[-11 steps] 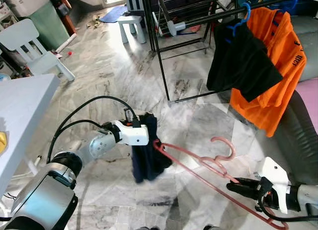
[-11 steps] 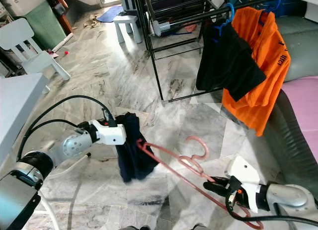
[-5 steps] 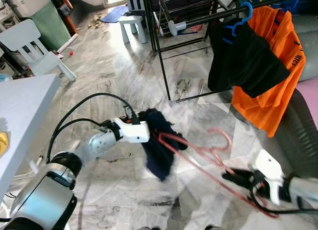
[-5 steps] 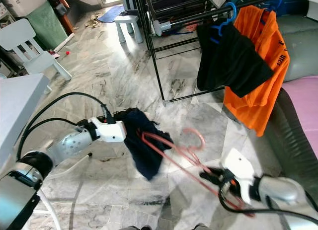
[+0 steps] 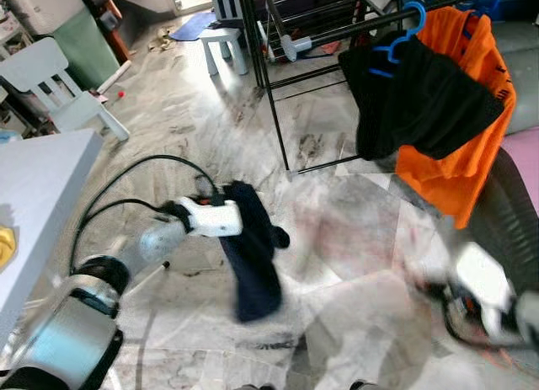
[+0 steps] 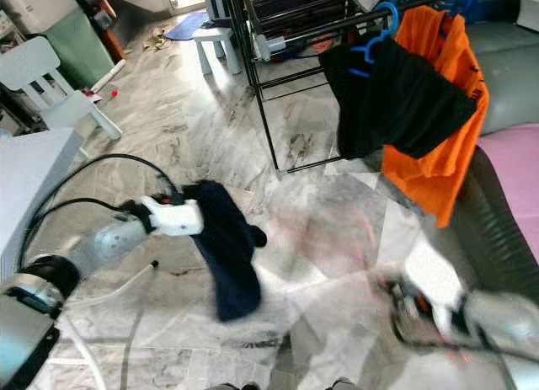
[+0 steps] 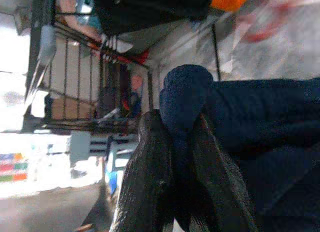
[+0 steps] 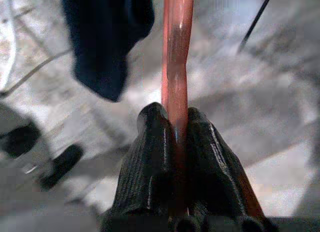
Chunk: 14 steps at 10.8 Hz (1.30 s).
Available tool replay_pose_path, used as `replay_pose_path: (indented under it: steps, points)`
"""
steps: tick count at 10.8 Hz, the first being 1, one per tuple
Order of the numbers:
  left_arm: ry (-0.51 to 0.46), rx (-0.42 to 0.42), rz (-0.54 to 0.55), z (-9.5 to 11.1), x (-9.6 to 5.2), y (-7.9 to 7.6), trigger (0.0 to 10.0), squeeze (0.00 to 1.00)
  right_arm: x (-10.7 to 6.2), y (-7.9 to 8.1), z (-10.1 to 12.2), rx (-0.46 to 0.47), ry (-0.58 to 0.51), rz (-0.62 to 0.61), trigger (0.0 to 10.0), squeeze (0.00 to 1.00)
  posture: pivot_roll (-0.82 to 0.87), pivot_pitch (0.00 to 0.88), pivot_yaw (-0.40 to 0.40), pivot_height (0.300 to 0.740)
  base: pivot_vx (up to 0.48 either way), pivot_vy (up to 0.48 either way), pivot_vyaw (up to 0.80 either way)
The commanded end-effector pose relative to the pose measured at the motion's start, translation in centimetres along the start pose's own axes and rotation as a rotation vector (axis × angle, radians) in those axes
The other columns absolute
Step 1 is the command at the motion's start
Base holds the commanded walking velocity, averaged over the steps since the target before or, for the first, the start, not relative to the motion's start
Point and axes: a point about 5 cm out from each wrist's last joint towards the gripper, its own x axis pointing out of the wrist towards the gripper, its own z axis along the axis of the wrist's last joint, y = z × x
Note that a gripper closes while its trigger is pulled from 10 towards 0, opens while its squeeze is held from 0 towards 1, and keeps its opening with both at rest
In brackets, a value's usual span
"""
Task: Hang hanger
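Note:
My left gripper (image 5: 238, 216) is held out over the floor, shut on the top of a dark navy garment (image 5: 254, 268) that hangs limp below it. In the left wrist view both fingers (image 7: 150, 157) pinch a fold of that cloth (image 7: 186, 99). At the lower right my right gripper (image 5: 459, 280) is smeared by motion. In its wrist view it is shut on the bar of a pink hanger (image 8: 176, 51), with the navy garment (image 8: 102, 36) off to one side of the bar. In the eye views the hanger is a faint pink streak (image 6: 324, 230).
A black drying rack (image 5: 276, 112) stands ahead, with a black shirt on a blue hanger (image 5: 425, 99) and an orange shirt (image 5: 467, 167) on its rail. A white table (image 5: 38, 196) is at the left, a small chair (image 5: 46, 78) and a stool (image 5: 223, 38) further back, and a sofa (image 5: 518, 196) at the right.
My right gripper has moved roughly level with the pink hanger, now blurred. The hanger's end has come away from the navy garment, which has dropped straight under my left gripper.

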Motion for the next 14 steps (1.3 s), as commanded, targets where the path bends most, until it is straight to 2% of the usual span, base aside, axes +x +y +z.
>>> replay_pose_path:
  steps: [1, 3, 6, 10, 13, 14]
  points:
    - [-0.005, -0.002, 0.011, -0.3, -0.3, 0.7, 10.0, 0.0, 0.5, 0.4, -0.3, -0.011, 0.005, 0.002, 10.0, 0.0, -0.07, 0.124, 0.217, 0.74, 0.0, 0.0, 0.0]
    - [-0.05, 0.001, 0.024, 0.3, -0.1, 1.0, 10.0, 0.0, 1.0, 1.4, -0.2, 0.01, -0.005, 0.078, 10.0, 0.0, -0.07, 0.125, 0.217, 0.74, 0.0, 0.0, 0.0]
    - [-0.078, -0.001, 0.053, 0.6, -0.1, 1.8, 10.0, 0.0, 0.8, 2.3, -1.3, 0.032, 0.041, 0.139, 10.0, 0.0, -0.07, 0.127, 0.222, 0.74, 0.0, 0.0, 0.0]
    - [-0.081, -0.005, 0.058, 0.7, -0.1, 1.8, 10.0, 0.0, 0.6, 2.6, -1.6, 0.045, 0.057, 0.163, 10.0, 0.0, -0.07, 0.129, 0.221, 0.74, 0.0, 0.0, 0.0]
    - [-0.114, -0.033, 0.08, 1.3, 0.2, 1.9, 10.0, 0.0, 1.7, 3.2, -1.3, 0.049, 0.045, 0.19, 10.0, 0.0, -0.06, 0.126, 0.22, 0.74, 0.0, 0.0, 0.0]
    - [-0.132, -0.069, 0.116, 1.6, 0.3, 2.3, 10.0, 0.0, 2.2, 3.6, -1.6, 0.067, 0.055, 0.216, 10.0, 0.0, -0.06, 0.125, 0.218, 0.74, 0.0, 0.0, 0.0]
